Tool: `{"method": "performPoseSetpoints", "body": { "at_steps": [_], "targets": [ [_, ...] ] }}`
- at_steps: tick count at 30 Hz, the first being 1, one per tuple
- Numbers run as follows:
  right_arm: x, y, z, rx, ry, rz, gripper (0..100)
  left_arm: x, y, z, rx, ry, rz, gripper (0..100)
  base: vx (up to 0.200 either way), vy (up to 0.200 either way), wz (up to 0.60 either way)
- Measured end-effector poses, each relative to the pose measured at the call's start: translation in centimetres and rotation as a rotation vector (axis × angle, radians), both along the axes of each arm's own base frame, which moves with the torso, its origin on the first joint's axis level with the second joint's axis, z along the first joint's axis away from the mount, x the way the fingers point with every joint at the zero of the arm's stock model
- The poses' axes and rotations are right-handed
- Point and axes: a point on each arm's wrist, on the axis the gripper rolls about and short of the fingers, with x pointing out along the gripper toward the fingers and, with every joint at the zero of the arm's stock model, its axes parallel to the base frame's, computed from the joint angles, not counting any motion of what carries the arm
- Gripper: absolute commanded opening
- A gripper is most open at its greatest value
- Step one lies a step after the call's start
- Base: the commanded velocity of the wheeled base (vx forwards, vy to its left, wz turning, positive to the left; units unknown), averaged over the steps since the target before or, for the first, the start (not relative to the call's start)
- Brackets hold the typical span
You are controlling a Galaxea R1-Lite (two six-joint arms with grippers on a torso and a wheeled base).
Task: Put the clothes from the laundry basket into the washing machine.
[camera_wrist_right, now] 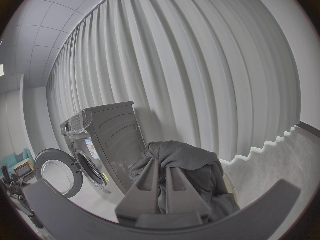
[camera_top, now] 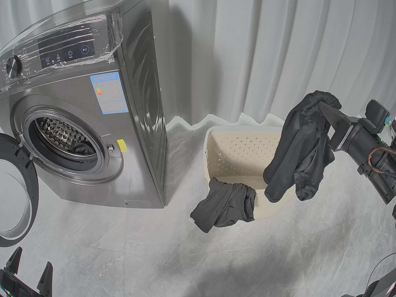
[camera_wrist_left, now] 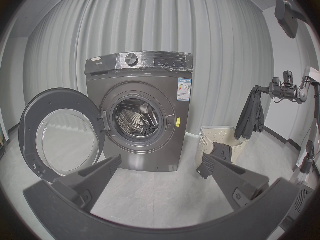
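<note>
- White pleated curtain (camera_top: 255,42) hangs across the back wall, its hem bunched on the floor.
- Grey marbled floor (camera_top: 165,252), tiled.
- Panelled ceiling (camera_wrist_right: 43,14) overhead.

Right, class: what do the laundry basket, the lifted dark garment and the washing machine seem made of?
Laundry basket: probably moulded plastic, matt cream, star-shaped perforations. Dark garment: soft fabric, matt charcoal, draping in loose folds. Washing machine: likely painted sheet metal, satin grey, pressed ribs on its side.

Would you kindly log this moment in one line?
right gripper: shut on garment over basket | left gripper: open | washer door: open
</note>
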Motion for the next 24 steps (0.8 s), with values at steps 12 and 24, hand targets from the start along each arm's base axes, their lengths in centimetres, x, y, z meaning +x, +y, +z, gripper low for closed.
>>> {"method": "performPoseSetpoints", "body": {
  "at_steps": [12, 24],
  "targets": [
    [-0.19, 0.09, -0.19, 0.005, 0.004, 0.012, 0, 0.00, 0.00, -0.01, -0.004, 0.001, -0.001, 100, 0.000, 0.150, 0.00],
    [-0.26, 0.21, -0.99, -0.008, 0.028, 0.021, 0, 0.00, 0.00, -0.02, -0.009, 0.002, -0.002, 100, 0.000, 0.200, 0.00]
  ]
}}
